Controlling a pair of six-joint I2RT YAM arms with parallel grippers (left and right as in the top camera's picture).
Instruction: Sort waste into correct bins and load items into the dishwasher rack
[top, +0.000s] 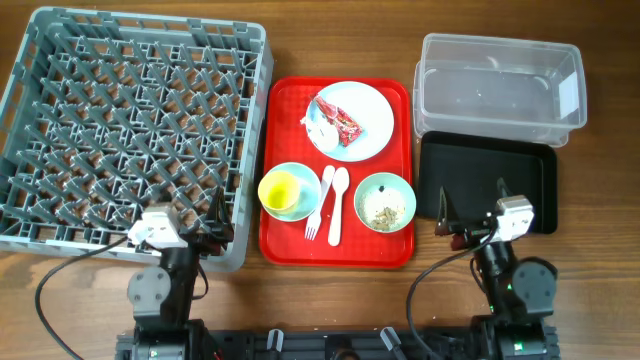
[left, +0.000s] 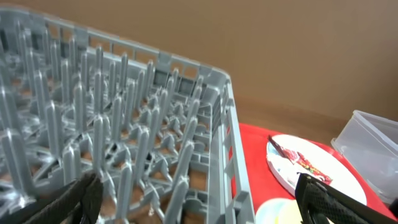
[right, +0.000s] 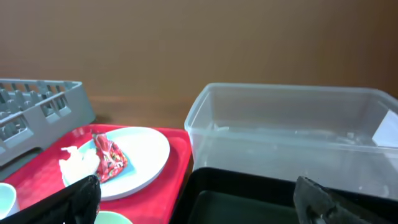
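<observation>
Nothing is sorted yet, so the step in hand is probably the first pick: clearing the waste off the pale blue round plate (top: 372, 108). The plate sits at the far end of the red plastic serving tray (top: 290, 245). A crinkled red-and-white snack wrapper (top: 341, 123) lies on it, touching a small crumpled white tissue (top: 317, 126).

The right hand (top: 472, 202) hovers over the near edge of the shallow black rectangular tray (top: 490, 165), fingers spread wide and holding nothing. The left hand (top: 212, 222) is equally wide open and empty, beside the near right corner of the large grey lattice dishwasher rack (top: 130, 120).

The right arm seems the better choice, as it is closer to the black tray and the clear plastic rectangular tub (top: 500, 80).

- Come down on the wrapper's raised crinkle from above and pinch only foil, keeping clear of the tissue.
- Lift straight up before swinging across, so the plate is not dragged.
- The loose beige rice-like crumbs (top: 385, 209) sit in the pale green bowl (top: 385, 178); avoid knocking it on the way across.
</observation>
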